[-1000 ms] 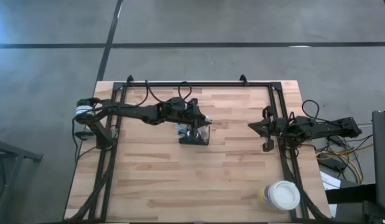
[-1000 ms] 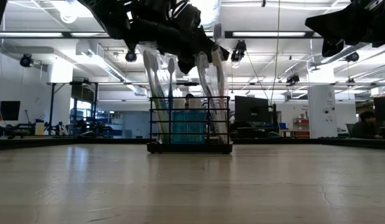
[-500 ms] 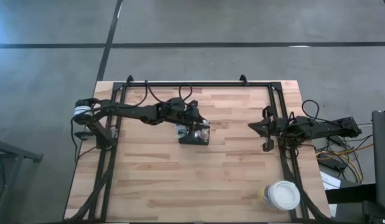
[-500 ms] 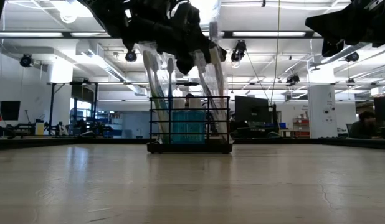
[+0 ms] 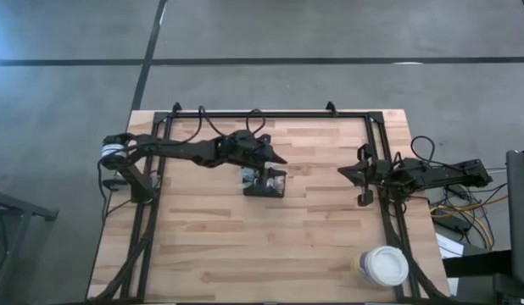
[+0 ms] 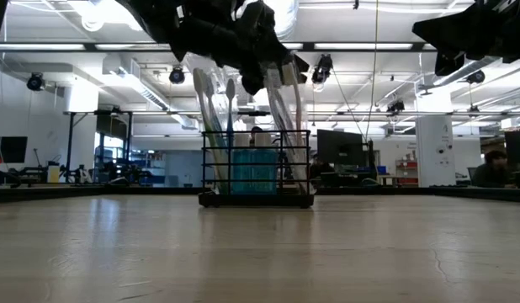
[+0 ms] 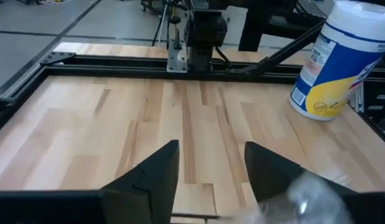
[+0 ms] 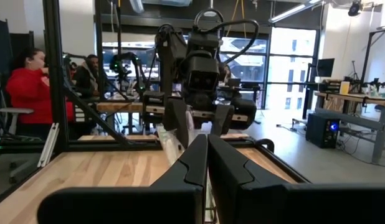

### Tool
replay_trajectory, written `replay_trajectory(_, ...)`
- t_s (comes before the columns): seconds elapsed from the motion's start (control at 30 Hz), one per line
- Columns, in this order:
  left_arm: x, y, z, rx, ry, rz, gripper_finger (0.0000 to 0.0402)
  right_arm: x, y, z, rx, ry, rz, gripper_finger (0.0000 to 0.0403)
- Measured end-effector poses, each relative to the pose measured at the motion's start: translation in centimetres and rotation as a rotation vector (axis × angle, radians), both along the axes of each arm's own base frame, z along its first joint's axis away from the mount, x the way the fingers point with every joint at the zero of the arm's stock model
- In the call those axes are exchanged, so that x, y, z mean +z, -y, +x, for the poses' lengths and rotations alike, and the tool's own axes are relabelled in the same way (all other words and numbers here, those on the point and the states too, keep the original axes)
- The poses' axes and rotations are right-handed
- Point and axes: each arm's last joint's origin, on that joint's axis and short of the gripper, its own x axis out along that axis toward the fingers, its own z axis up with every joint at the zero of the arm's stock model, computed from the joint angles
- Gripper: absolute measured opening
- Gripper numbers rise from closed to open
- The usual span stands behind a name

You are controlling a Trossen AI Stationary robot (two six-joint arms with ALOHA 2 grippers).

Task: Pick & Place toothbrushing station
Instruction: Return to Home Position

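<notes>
Left end effector point(image 5: 277, 158), spread apart and empty, just backed off the wire-mesh caddy point(image 5: 264, 183), so it's probably homing; right end effector point(image 5: 345, 173) idles, pinched together.

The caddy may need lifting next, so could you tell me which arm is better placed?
Left, probably: the left gripper hovers open just over the caddy, while the right gripper sits shut at the table's right edge.

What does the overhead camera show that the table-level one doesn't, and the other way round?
Only the high view shows the round white-lidded tub at the table's corner. Only the low view shows toothbrushes standing upright in the black wire caddy, plus the room behind. Both show that caddy, the left gripper close above it, and the right gripper waiting off to the side.
</notes>
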Motion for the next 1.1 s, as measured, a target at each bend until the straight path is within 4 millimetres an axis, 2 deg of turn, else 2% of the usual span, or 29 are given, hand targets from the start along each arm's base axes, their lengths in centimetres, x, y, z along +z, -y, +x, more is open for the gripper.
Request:
replay_trajectory(0.23,1.5,-0.1,0.3,-0.007,-0.031,0.022,0.0177,0.0,0.0,0.0,0.000,-0.002,0.000,0.0008)
replay_trajectory(0.37,1.7,-0.2,0.3,-0.006,-0.029,0.037,0.0156,0.0,0.0,0.0,0.000,-0.003,0.000,0.0008)
replay_trajectory(0.5,1.6,-0.4,0.3,-0.003,-0.036,0.043,0.0116,0.0,0.0,0.0,0.000,-0.002,0.000,0.0008)
replay_trajectory(0.73,1.7,-0.7,0.2,-0.006,-0.037,0.071,0.0015,0.0,0.0,0.0,-0.001,0.003,-0.006,0.0008)
replay_trajectory(0.93,2.9,-0.7,0.5,-0.021,-0.029,0.105,0.0018,0.0,0.0,0.0,-0.001,0.004,-0.006,0.0008)
replay_trajectory(1.1,3.6,-0.8,0.9,-0.039,-0.080,0.119,0.0005,0.1,0.0,0.0,-0.006,0.004,-0.009,0.0008)
